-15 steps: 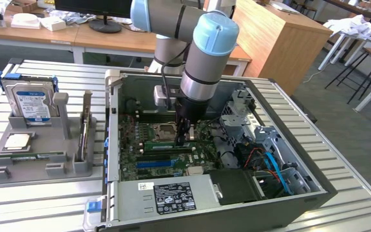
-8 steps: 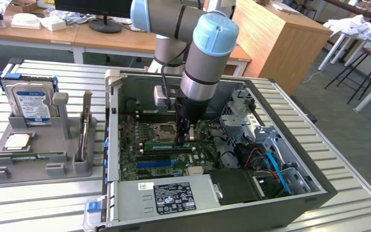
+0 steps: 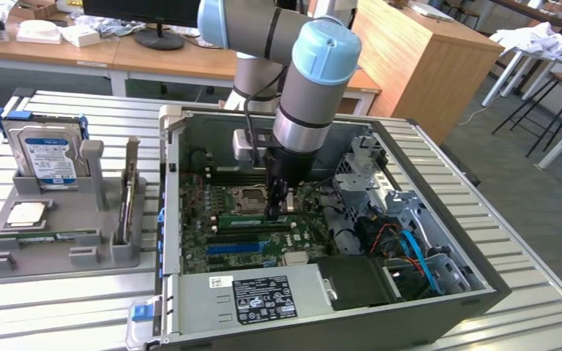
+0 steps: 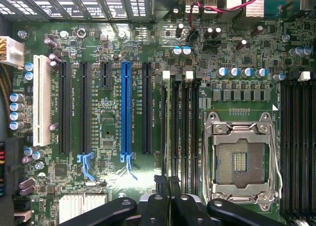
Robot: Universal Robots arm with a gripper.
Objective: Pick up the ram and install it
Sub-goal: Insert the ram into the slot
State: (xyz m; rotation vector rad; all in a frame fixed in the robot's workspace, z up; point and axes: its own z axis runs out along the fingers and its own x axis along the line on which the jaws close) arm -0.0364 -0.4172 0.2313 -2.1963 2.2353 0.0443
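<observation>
Closest to your wrist camera are the black fingers of the gripper (image 4: 168,184), drawn in narrow with their tips almost together over the bank of memory slots on the motherboard (image 4: 106,132). Those slots run between a black expansion slot, with the blue slot (image 4: 126,110) beyond it, on one side and the open processor socket (image 4: 239,159) on the other. From the exterior view you can see the arm reaching straight down into the open computer case (image 3: 476,289). Its fingertips meet the ram (image 3: 252,221), a green stick standing on edge in a slot just on the near side of the socket. The fingers sit on the stick a little to the exterior view's right of its middle, on its top edge, and the longer part of its length runs out toward the exterior view's left. You cannot tell whether the tips pinch the stick or only rest on it. The power supply (image 3: 261,292) with its white label fills the near end of the case. Well apart, on the slatted table (image 3: 56,311) at the exterior view's left, a grey tray (image 3: 115,252) holds the blue-labelled hard drive (image 3: 49,157) upright and the square processor chip (image 3: 27,213) lying flat.
</observation>
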